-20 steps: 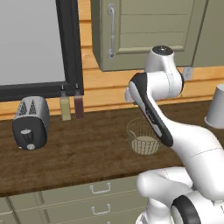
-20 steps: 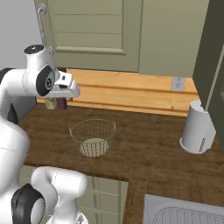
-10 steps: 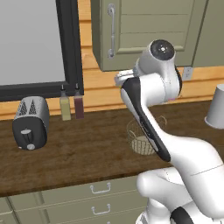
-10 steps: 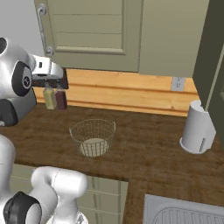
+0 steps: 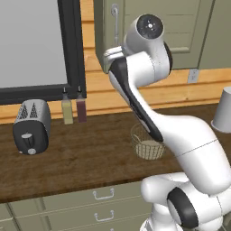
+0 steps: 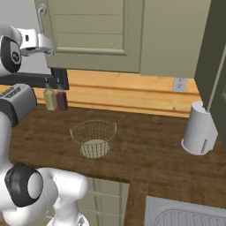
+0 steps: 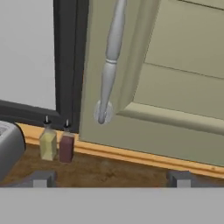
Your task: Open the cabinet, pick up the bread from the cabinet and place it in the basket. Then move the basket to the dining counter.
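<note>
Jaws wide, empty. Gripper (image 7: 109, 179) near cabinet (image 7: 175, 83), door closed. I'd raise, center fingers round handle (image 7: 110, 57) mid-bar, then clamp, pull along hinge arc.

Bread perhaps behind cabinet (image 6: 101, 35) door

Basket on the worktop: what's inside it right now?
The basket shows nothing through its wire mesh except its own pale base; no dark bread lies in it. The cabinet door is shut, so its contents are hidden.
</note>
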{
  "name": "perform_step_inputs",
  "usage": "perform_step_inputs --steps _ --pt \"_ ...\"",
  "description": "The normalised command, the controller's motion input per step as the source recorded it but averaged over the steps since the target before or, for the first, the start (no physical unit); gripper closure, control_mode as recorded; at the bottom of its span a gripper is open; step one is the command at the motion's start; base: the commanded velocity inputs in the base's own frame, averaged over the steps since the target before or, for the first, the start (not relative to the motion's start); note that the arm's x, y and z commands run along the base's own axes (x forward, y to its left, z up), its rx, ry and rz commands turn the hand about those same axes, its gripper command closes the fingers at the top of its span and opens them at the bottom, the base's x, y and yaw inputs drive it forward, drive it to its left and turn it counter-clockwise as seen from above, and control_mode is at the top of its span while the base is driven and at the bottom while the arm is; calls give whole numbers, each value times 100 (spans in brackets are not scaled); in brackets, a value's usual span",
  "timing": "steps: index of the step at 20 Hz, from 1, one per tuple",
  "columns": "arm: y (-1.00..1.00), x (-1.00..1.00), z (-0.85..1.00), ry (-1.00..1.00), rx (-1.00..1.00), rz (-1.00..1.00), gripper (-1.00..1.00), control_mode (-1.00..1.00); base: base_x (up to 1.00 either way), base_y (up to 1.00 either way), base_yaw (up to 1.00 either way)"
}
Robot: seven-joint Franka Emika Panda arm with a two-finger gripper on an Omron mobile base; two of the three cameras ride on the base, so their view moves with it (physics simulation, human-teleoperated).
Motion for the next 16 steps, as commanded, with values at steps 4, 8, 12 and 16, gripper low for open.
perform_step_inputs --steps 4,8,12,16 --pt "21 0 42 -5 -8 -3 -100 -100 0 0 0" --pt "-2 25 0 1 18 -1 -100 -100 0 0 0" --pt "0 43 -1 0 8 -1 -100 -100 0 0 0" --pt "0 50 -1 -7 0 0 -100 -100 0 0 0"
